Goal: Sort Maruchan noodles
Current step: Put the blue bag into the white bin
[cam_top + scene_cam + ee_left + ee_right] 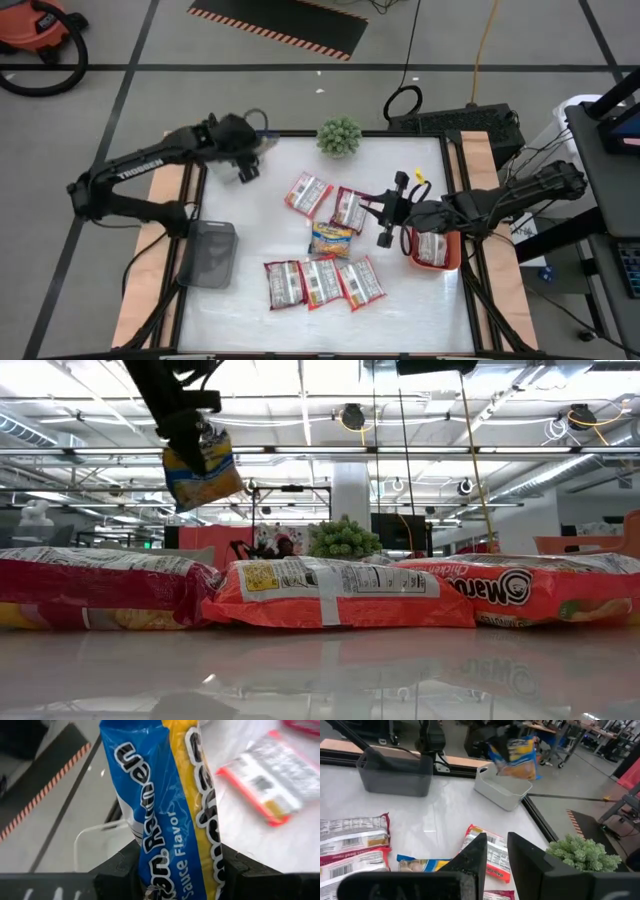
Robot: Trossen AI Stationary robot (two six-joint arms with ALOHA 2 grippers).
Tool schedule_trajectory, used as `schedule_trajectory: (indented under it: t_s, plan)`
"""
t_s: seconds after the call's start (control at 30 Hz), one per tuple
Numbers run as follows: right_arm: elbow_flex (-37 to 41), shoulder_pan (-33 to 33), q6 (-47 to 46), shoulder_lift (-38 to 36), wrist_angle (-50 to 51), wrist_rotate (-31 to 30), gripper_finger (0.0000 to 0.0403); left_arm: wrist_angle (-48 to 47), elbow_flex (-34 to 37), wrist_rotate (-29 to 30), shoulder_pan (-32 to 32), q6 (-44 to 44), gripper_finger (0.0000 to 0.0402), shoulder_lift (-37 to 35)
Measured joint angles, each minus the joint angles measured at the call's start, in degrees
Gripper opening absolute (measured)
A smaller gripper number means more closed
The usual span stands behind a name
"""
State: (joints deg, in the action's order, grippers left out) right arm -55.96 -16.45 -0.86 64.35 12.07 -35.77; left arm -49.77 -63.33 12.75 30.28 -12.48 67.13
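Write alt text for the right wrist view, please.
The left end effector holds a yellow-and-blue noodle packet above a white bin. Red packets lie on the table, near a grey bin and a green plant.

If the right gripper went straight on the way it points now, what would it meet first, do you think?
Probably the white bin across the table from the right gripper, whose fingers stand slightly apart and empty; depth is uncertain.
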Motion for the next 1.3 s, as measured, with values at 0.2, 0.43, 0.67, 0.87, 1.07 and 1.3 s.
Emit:
schedule_trajectory:
  t_s: [0.2,0.43,0.67,0.87,1.07,1.3]
  plan:
    - [0.0,0.0,0.0,0.2,-0.2,-0.1,0.0073,-0.2,0.0,-7.5,12.7,-6.4,0.0156,0.0]
    - [0.0,0.0,0.0,0.2,-0.1,0.0,0.0073,-1.0,0.0,-13.4,23.5,-13.5,0.0156,0.0]
    - [1.2,0.1,0.3,0.2,-0.6,-0.1,0.0073,2.9,2.8,-13.8,27.9,-8.7,0.0156,0.4]
    - [1.2,0.1,0.4,0.2,-0.8,-0.1,0.0073,7.1,7.8,-14.5,29.6,-8.3,0.0156,0.5]
    - [1.2,0.1,1.9,0.2,-1.3,-0.1,0.0073,7.6,11.9,-14.4,29.8,-11.6,0.0156,0.4]
    - [1.2,0.1,1.9,0.2,-1.7,-0.1,0.0073,9.6,13.9,-14.4,29.8,-8.3,0.0157,0.5]
